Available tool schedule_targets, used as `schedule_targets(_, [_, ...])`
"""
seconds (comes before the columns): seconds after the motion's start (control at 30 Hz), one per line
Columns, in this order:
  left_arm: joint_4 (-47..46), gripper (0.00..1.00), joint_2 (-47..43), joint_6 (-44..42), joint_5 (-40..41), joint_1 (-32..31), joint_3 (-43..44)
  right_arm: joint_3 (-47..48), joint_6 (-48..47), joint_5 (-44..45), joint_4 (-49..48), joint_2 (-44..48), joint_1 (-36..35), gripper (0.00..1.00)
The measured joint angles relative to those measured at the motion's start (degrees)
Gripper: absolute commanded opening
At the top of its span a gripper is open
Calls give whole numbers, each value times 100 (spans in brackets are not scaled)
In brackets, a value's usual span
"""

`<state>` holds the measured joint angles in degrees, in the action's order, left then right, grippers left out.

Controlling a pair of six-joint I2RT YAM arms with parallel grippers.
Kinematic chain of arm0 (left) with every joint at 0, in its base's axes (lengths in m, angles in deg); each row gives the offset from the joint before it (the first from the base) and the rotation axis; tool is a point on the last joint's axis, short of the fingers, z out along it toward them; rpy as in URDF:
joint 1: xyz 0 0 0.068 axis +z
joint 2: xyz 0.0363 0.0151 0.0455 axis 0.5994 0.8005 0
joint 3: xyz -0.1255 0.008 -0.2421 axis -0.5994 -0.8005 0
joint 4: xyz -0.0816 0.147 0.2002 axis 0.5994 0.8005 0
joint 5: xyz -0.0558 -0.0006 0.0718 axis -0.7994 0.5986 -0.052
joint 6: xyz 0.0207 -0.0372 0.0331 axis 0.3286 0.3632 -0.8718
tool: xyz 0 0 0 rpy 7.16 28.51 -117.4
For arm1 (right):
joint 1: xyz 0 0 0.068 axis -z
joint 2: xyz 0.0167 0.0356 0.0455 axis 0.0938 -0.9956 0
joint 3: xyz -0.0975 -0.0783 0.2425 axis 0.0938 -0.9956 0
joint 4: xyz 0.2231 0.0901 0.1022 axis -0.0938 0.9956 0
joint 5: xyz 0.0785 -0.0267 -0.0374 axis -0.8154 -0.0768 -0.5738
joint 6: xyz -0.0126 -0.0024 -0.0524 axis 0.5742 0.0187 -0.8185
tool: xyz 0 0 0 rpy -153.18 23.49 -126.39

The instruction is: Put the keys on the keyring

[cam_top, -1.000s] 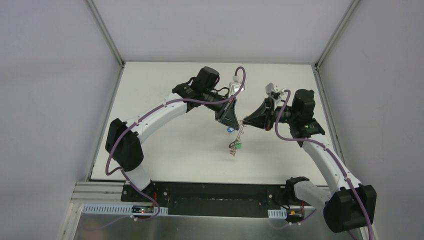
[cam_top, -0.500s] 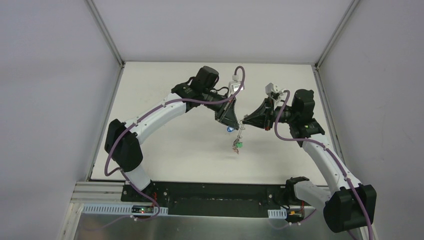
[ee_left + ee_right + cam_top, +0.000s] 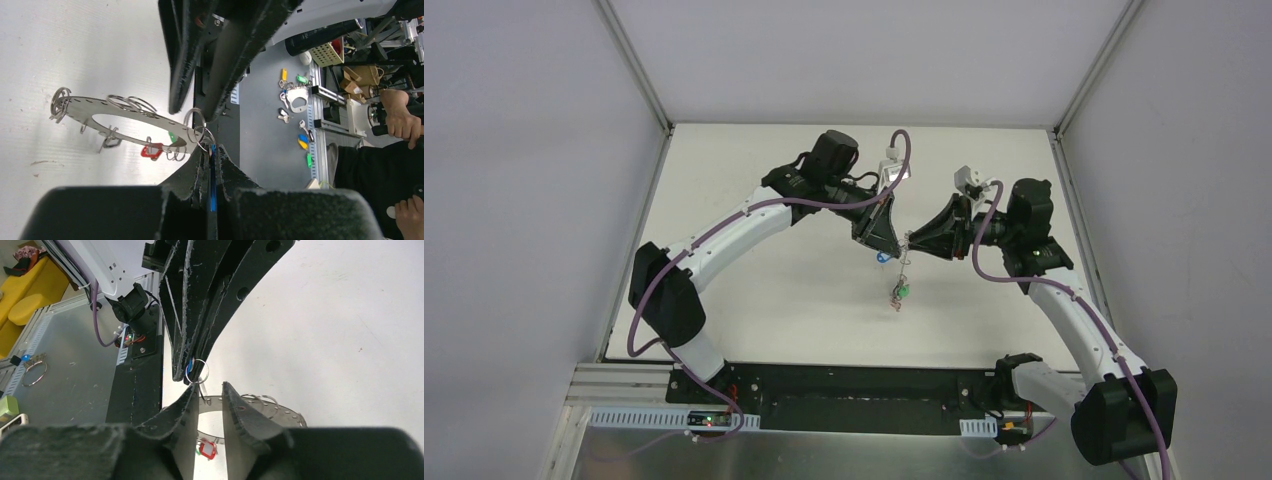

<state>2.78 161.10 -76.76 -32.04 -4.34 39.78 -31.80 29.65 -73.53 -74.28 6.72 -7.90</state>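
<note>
right tool point(image 3: 210, 387) has let go of keyring point(image 3: 82, 106), left tool point(image 3: 211, 150) grips key point(image 3: 212, 190)

White shells cover the links of the left arm point(image 3: 734, 222) and right arm point(image 3: 1086, 332), with black joint housings. A purple cable point(image 3: 973, 250) loops along each. The left hand point(image 3: 885, 251) and right hand point(image 3: 912, 240) are black tapering wedges; rough-edged fingers point(image 3: 250, 275) carry round holes.

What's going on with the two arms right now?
Above the table, the right gripper has let go of the keyring, which hangs in the air by its rim. A red-tagged key and a green-tagged key hang from it. The left gripper is shut on a blue-tagged key, its split ring at the keyring's rim. It is hooked on.
</note>
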Motion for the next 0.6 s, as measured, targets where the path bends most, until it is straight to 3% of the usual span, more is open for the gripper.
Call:
schedule_targets(0.1, [96, 0, 0, -9, 50, 2, 22, 0, -26, 52, 0, 0, 2, 56])
schedule_targets(0.23, [256, 0, 0, -13, 278, 50, 111, 0, -24, 125, 24, 2, 24, 68])
schedule_targets(0.43, [448, 0, 227, 48, 564, 232, 763, 2, 37, 326, 90, 28, 162, 69])
schedule_targets(0.6, [780, 0, 1287, 186, 651, 304, 2350, 39, 133, 525, 131, 92, 308, 69])
